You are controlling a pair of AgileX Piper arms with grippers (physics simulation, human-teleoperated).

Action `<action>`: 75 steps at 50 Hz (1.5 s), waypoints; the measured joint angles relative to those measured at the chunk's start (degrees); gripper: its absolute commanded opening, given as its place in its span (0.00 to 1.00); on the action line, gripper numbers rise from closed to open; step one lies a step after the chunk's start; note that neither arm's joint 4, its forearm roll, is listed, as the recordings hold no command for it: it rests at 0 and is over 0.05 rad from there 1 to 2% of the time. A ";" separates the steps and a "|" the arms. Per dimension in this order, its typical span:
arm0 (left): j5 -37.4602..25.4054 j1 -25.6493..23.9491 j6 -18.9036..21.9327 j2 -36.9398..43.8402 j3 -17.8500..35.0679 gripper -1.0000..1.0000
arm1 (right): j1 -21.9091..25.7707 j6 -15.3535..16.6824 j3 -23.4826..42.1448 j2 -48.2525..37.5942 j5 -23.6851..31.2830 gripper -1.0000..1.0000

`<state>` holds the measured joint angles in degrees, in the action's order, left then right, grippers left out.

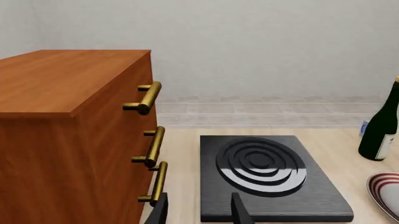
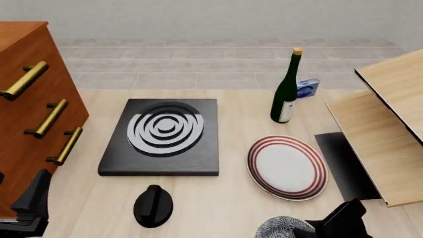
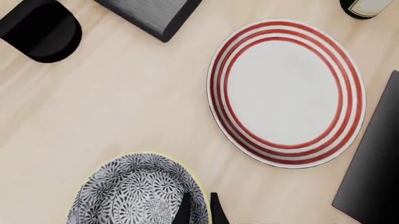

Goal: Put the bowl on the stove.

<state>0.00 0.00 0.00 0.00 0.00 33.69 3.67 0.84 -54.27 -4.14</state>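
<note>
The speckled black-and-white bowl (image 2: 281, 229) sits on the table at the near edge, right of centre, and it also shows in the right wrist view (image 3: 128, 193). My right gripper (image 3: 201, 212) straddles the bowl's right rim, one finger inside and one outside, jaws narrow on it; in the front view the right gripper (image 2: 316, 230) is at the bottom right. The black stove (image 2: 162, 136) with silver rings lies left of centre, empty; it also shows in the left wrist view (image 1: 262, 172). My left gripper (image 1: 199, 213) is open and empty, near the stove's front-left corner (image 2: 36, 193).
A wooden cabinet (image 2: 26, 114) with brass handles stands at the left. A white plate (image 2: 288, 166) with red stripes lies between bowl and bottle. A black knob (image 2: 153, 206) sits before the stove. A green bottle (image 2: 286, 91), a black mat (image 2: 343, 163) and wooden boards (image 2: 383, 144) are at the right.
</note>
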 measured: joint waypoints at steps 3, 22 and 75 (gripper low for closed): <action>0.00 0.00 0.00 0.00 0.00 1.00 | 0.17 0.02 0.02 0.30 0.27 0.00; 0.00 0.00 0.00 0.00 0.00 1.00 | 1.84 -0.03 0.97 5.69 5.29 0.00; 0.00 0.00 0.00 0.00 0.00 1.00 | 5.57 1.82 21.79 14.39 22.52 0.00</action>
<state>0.00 0.00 0.00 0.00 0.00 39.26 5.48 22.63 -39.88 18.38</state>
